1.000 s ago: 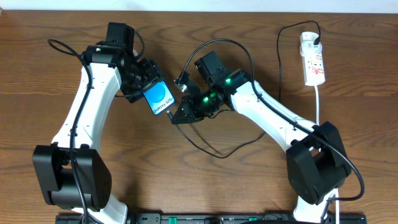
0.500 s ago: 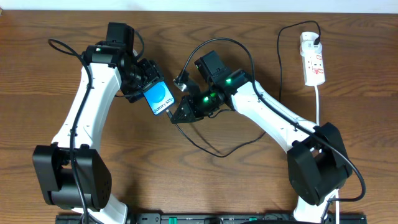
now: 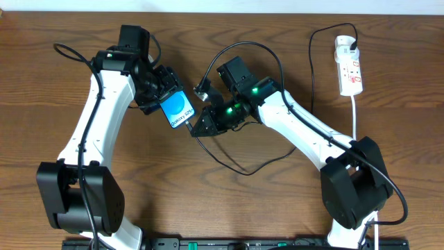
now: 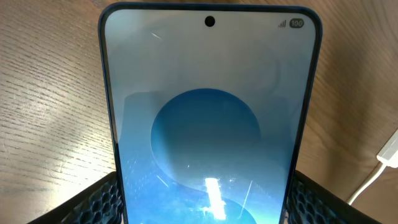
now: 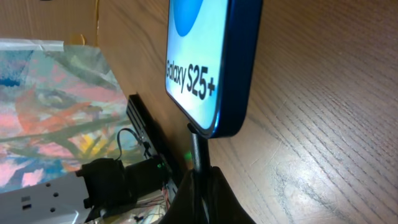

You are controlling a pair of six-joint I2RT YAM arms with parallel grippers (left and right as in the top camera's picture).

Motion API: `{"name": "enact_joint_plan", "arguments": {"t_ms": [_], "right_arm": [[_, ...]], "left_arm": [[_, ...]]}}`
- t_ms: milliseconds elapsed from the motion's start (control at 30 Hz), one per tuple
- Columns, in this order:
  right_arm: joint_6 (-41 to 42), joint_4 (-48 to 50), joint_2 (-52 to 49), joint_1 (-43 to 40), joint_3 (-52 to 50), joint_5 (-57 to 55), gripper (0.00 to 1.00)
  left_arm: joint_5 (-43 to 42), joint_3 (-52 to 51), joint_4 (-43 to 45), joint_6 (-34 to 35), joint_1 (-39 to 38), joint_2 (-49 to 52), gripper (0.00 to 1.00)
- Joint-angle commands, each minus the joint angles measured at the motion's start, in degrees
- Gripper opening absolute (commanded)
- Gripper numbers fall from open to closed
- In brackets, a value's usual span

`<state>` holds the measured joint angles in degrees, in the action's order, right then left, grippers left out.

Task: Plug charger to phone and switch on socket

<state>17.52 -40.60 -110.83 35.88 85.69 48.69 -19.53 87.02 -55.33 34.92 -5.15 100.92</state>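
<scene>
The left pincer [image 3: 166,99] is clamped on the sides of the slim black-edged smartphone [image 3: 178,111], whose blue screen reads "Galaxy S25+". The phone sits left of the frame's centre, over the brown wooden table [image 3: 229,215]. The right pincer [image 3: 197,128] is closed tight on the connector tip of the thin black charger cable [image 5: 197,148], which touches the phone's bottom edge. The white elongated power strip [image 3: 349,73] with red markings lies at upper right, well apart.

The brown wood-grain bench [image 3: 229,208] filled the overhead view. A black rail [image 3: 277,244] ran along its near edge. The right wrist view showed a sheet [image 5: 56,93] blotched pink, green and blue.
</scene>
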Motion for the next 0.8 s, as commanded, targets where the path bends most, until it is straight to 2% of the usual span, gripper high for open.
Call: {"name": "enact_joint_plan", "arguments": {"t_ms": [0, 767], "right_arm": [[-0.2, 0.6, 2.0, 0.6, 0.3, -0.5, 0.01], [0.7, 1.4, 2.0, 1.3, 0.3, -0.5, 0.01]], "left_arm": [[-0.3, 1.0, -0.1, 0.3, 0.0, -1.0, 0.07], [-0.3, 1.0, -0.2, 0.3, 0.0, -1.0, 0.07]]}}
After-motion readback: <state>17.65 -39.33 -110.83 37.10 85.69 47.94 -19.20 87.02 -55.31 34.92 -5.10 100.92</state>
